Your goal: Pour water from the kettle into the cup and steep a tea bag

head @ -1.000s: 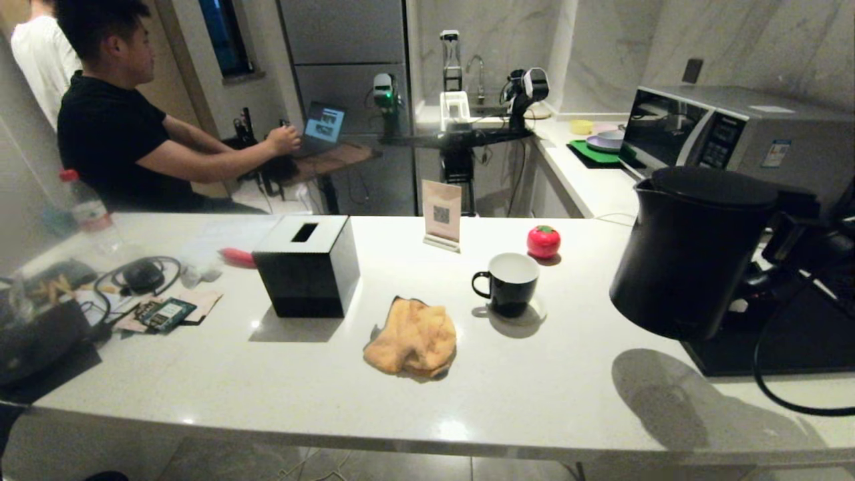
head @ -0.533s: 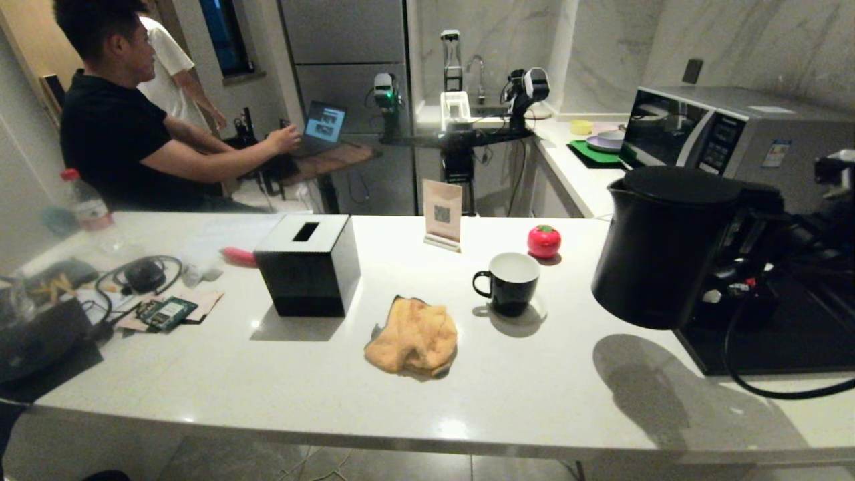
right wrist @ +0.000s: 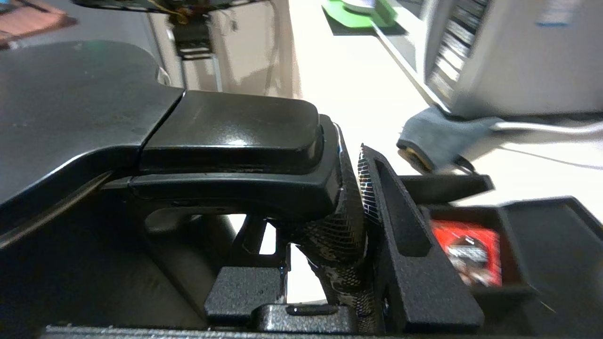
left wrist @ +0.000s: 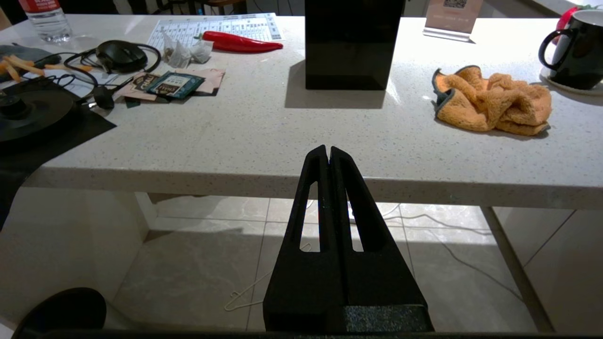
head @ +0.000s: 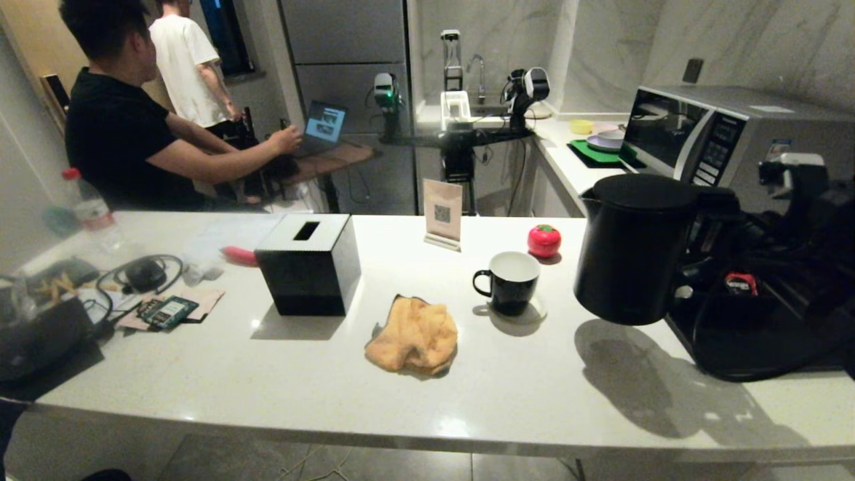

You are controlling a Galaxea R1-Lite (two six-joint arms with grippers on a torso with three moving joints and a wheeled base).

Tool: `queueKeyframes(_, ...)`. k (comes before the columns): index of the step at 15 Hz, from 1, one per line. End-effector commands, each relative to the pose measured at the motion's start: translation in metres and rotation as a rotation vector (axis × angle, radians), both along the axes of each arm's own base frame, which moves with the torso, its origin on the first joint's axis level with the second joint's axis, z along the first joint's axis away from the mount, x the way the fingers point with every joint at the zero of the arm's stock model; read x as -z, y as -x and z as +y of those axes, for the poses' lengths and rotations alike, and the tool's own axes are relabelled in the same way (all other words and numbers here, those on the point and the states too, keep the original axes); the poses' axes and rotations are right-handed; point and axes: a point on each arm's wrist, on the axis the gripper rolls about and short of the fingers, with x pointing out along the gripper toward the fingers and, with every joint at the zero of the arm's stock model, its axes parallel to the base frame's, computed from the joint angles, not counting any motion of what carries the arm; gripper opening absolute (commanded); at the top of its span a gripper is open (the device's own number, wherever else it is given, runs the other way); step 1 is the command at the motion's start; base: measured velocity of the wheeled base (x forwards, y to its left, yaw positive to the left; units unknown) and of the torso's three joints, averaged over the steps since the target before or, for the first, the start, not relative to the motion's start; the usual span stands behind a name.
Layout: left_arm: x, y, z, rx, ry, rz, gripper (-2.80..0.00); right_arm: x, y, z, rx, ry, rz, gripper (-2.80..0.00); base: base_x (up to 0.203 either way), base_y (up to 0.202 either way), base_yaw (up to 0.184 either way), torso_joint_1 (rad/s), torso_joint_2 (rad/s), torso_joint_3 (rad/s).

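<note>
The matte black kettle (head: 634, 250) hangs upright above the white counter (head: 467, 394), just to the right of the cup and casting a shadow below. My right gripper (right wrist: 320, 202) is shut on the kettle's loop handle (right wrist: 337, 235), reaching in from the right. The cup (head: 509, 284), a black mug with a white inside, stands on a coaster near the counter's middle and shows in the left wrist view too (left wrist: 577, 52). Small white sachets (left wrist: 186, 51), perhaps tea bags, lie far left by a red chilli. My left gripper (left wrist: 328, 149) is shut and empty, parked higher than the counter's front edge.
An orange cloth (head: 413, 336) and a black tissue box (head: 308, 264) sit left of the cup. A red tomato-shaped object (head: 544, 240) and a QR sign (head: 441, 214) stand behind it. A low black compartment box (head: 768, 334) and a microwave (head: 728, 133) fill the right. Two people are behind the counter.
The kettle, held by my right gripper, has travelled left toward the cup and now hangs upright. In the background a person in white has walked to the right. The left arm is still.
</note>
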Motion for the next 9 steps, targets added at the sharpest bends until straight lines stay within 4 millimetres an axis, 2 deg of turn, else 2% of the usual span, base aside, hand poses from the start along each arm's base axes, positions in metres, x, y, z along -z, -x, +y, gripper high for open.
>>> queueKeyframes(1,0.000,0.000,0.000,0.000,0.000,0.001,-2.80,0.005,-0.007,0.006,-0.015,0.019,0.024,-2.80,0.000,0.000,0.000,0.000,0.00,0.000)
queueKeyframes(9,0.000,0.000,0.000,0.000,0.000,0.001,-2.80,0.004,-0.025,0.021,-0.054,0.078,0.023,-2.80,0.000,0.000,0.000,0.000,0.00,0.000)
